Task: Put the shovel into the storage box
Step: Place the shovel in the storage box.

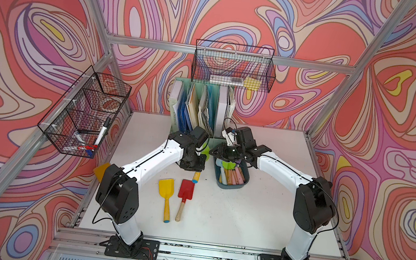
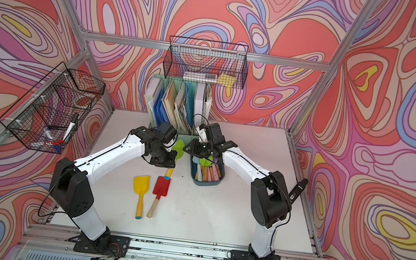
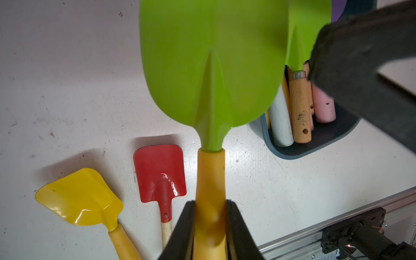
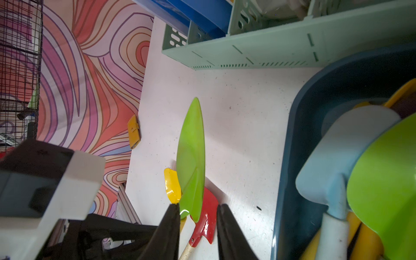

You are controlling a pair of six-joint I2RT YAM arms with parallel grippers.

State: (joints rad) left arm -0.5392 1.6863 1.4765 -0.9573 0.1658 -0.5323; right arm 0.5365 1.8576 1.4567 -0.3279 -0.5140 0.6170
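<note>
**Gripping the green shovel right beside the box**

Looking down in both top views, the left gripper is clamping the yellow handle of the green shovel. It is holding the shovel above the table, rounded blade pointing toward the mint file holder. The shovel is hanging just beside the storage box, on the left arm's side, and not inside it. The left arm is reaching forward with its wrist bending inward. The right arm is mirroring it, with the right gripper hovering over the far end of the box. A yellow shovel and a red shovel are lying side by side on the table, nearer the arm bases.

Over to the left wrist view: two black fingers are pinching the handle from either side. The glossy green blade, ridged down its middle, is taking up the upper middle of the picture. This view is also showing the box's load, a second green shovel on a wooden handle among pale blue and pink handles.

Now the right wrist view: the right gripper's jaws are standing apart with nothing between them. The held blade is showing edge-on here. The box's dark teal wall is curving round a light blue shovel, with the file holder close behind.
</note>
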